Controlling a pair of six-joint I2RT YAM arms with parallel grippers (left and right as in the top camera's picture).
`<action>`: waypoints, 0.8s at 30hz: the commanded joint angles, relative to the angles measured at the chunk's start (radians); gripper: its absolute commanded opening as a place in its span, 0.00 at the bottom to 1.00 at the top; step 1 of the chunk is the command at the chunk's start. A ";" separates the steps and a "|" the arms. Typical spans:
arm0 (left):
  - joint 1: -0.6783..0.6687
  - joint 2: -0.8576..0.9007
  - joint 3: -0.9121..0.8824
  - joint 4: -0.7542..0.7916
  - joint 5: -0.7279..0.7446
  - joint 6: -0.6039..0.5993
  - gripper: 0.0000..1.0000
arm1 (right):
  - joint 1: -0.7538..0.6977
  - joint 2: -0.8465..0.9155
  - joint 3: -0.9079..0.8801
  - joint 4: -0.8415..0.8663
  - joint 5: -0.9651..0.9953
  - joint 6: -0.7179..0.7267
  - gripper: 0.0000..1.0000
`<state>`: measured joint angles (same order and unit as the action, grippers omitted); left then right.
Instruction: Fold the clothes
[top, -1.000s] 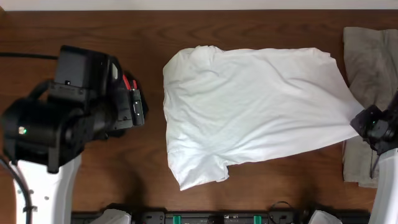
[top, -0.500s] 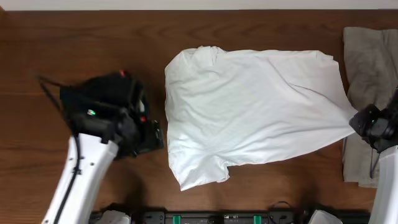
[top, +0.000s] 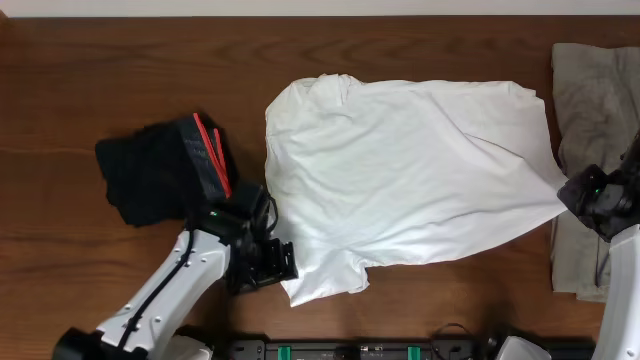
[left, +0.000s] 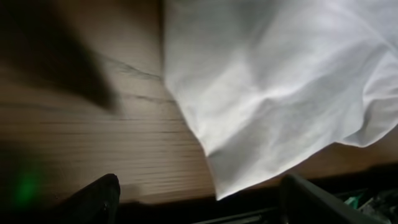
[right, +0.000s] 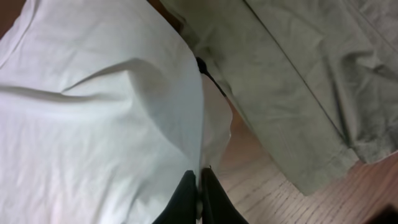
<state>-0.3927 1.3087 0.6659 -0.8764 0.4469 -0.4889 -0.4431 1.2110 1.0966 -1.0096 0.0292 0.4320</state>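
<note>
The white T-shirt (top: 400, 170) lies spread on the wooden table; it also shows in the left wrist view (left: 280, 81) and the right wrist view (right: 93, 112). My right gripper (top: 585, 195) is shut on the shirt's right corner, its fingers (right: 199, 193) pinching the fabric edge. My left gripper (top: 275, 262) is open beside the shirt's lower left corner, with the white corner between its fingers (left: 199, 199) and not gripped. Black shorts (top: 160, 170) with red drawstrings lie left of the shirt. A khaki-grey garment (top: 590, 100) lies at the right edge, also seen in the right wrist view (right: 298, 81).
The table's front edge with black and green hardware (top: 360, 350) runs along the bottom. Bare wood (top: 120, 70) lies at the far left and back.
My left arm has swung from over the black shorts down to the shirt's lower left corner, uncovering the shorts. My right gripper has stayed on the shirt's right corner.
</note>
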 joint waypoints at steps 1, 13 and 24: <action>-0.044 0.027 -0.010 0.014 0.045 -0.048 0.84 | -0.002 0.003 0.010 0.000 -0.004 -0.010 0.04; -0.266 0.177 -0.010 0.112 0.078 -0.183 0.65 | -0.002 0.003 0.010 0.000 -0.005 -0.010 0.04; -0.231 0.096 0.053 -0.005 0.061 -0.181 0.06 | -0.002 0.003 0.010 -0.001 -0.005 -0.010 0.04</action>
<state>-0.6483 1.4681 0.6685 -0.8272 0.5224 -0.6621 -0.4431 1.2110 1.0966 -1.0103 0.0254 0.4320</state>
